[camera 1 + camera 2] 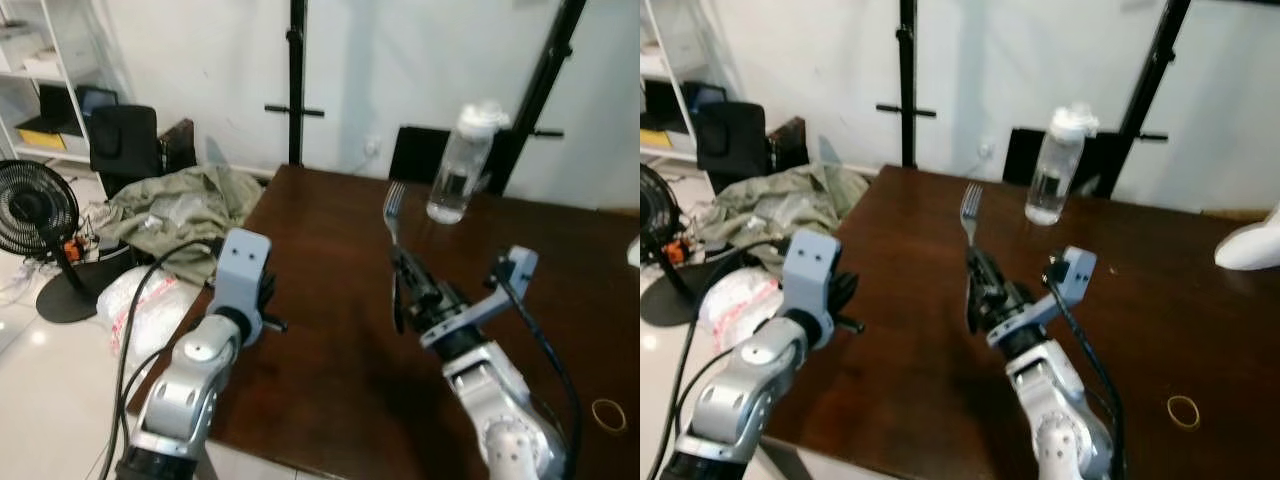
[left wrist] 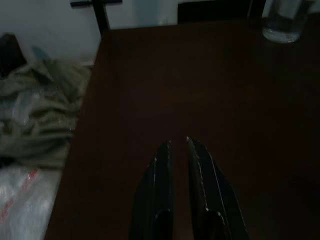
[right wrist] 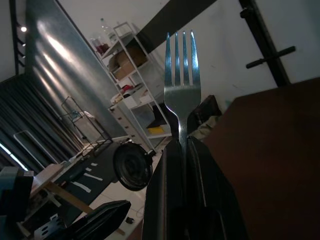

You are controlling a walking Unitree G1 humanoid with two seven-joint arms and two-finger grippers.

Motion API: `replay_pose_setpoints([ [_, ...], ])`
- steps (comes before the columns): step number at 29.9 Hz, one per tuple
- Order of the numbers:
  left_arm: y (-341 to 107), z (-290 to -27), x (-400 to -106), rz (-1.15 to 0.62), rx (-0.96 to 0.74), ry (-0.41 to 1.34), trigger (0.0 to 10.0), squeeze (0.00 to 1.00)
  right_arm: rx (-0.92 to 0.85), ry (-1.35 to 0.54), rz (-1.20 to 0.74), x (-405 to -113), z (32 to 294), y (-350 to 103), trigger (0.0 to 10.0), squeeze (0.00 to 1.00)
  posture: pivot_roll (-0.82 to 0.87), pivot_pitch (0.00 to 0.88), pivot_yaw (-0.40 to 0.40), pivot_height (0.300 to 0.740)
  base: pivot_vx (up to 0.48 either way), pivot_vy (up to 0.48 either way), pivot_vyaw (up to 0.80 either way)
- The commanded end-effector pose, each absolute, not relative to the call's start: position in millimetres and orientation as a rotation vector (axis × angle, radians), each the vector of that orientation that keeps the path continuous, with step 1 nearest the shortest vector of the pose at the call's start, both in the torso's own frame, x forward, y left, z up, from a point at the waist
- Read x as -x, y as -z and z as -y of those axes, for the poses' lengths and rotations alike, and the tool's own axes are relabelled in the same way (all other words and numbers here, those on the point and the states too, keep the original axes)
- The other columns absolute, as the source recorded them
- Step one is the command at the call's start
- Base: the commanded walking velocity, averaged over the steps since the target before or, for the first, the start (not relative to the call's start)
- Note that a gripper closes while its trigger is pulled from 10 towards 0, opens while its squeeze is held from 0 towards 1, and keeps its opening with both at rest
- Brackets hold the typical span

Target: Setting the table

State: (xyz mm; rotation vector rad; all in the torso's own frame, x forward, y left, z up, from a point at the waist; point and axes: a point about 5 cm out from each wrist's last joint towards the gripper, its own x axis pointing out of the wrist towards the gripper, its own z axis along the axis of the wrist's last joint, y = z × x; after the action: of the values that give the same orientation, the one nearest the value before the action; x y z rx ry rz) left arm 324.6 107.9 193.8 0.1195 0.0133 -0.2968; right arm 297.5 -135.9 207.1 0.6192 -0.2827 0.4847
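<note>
Now, on the far left, off the table, a black round floor fan (image 1: 35, 215) stands on the pale tiled floor (image 1: 40, 400), and beside it a crumpled olive-green cloth (image 1: 180, 210) lies in a heap just past the table's left edge. The dark brown wooden table (image 1: 330, 380) carries very little.

The left gripper (image 2: 179, 150) hovers above the near left part of the table, close to the left edge. Its two black fingers stand nearly together, with only a thin gap between them, and they hold nothing.

More to the right, the right gripper (image 1: 402, 262) is raised over the middle of the table. Its fingers are closed on the handle of a silver metal fork (image 1: 392, 208), which points up and away with the tines on top. So the fork is in the air, not touching the wood.

Behind it, near the far edge, a clear plastic water bottle with a white cap (image 1: 462, 165) stands upright. At the near right corner a small tan rubber ring (image 1: 607, 414) lies flat. A white object (image 1: 1250, 245) shows at the right edge; I cannot tell what it is.

I judge the task to be at an early stage. The fork is picked up but not yet laid down, and I see no plate, knife or glass set at any place. The placing of the fork is what remains first.
</note>
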Motion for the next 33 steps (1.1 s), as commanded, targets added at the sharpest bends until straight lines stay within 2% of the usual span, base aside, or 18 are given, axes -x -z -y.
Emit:
replay_pose_setpoints([
  [1, -190, -109, -323, -0.04, -0.121, 0.315, 10.0, 0.0, -0.624, -0.487, 0.272, -297, 133, -205, 10.0, 0.0, 0.1, 0.04, 0.055, 0.74, 0.0, 0.0, 0.0],
  [8, -190, -99, -315, -0.046, -0.089, 0.443, 10.0, 0.0, -0.581, -0.433, 0.263, -301, 137, -203, 10.0, 0.0, 0.1, 0.04, 0.055, 0.74, 0.0, 0.0, 0.0],
  [10, -188, -94, -310, -0.077, -0.047, 0.52, 10.0, 0.0, -0.505, -0.333, 0.251, -307, 144, -199, 10.0, 0.0, 0.1, 0.038, 0.053, 0.74, 0.0, 0.0, 0.0],
  [14, -187, -92, -306, -0.101, -0.008, 0.572, 10.0, 0.0, -0.462, -0.275, 0.248, -310, 149, -198, 10.0, 0.0, 0.1, 0.038, 0.051, 0.74, 0.0, 0.0, 0.0],
  [26, -195, -115, -299, -0.098, -0.063, 0.648, 10.0, 0.0, -0.319, -0.008, 0.08, -328, 170, -172, 10.0, 0.0, 0.12, 0.048, 0.044, 0.74, 0.0, 0.0, 0.0],
  [28, -195, -124, -295, -0.106, -0.085, 0.642, 10.0, 0.0, -0.269, 0.089, 0.002, -334, 180, -156, 10.0, 0.0, 0.12, 0.057, 0.043, 0.74, 0.0, 0.0, 0.0],
  [33, -191, -127, -289, -0.127, -0.09, 0.644, 10.0, 0.0, -0.256, 0.114, -0.015, -339, 181, -150, 10.0, 0.0, 0.14, 0.076, 0.045, 0.74, 0.0, 0.0, 0.0],
])
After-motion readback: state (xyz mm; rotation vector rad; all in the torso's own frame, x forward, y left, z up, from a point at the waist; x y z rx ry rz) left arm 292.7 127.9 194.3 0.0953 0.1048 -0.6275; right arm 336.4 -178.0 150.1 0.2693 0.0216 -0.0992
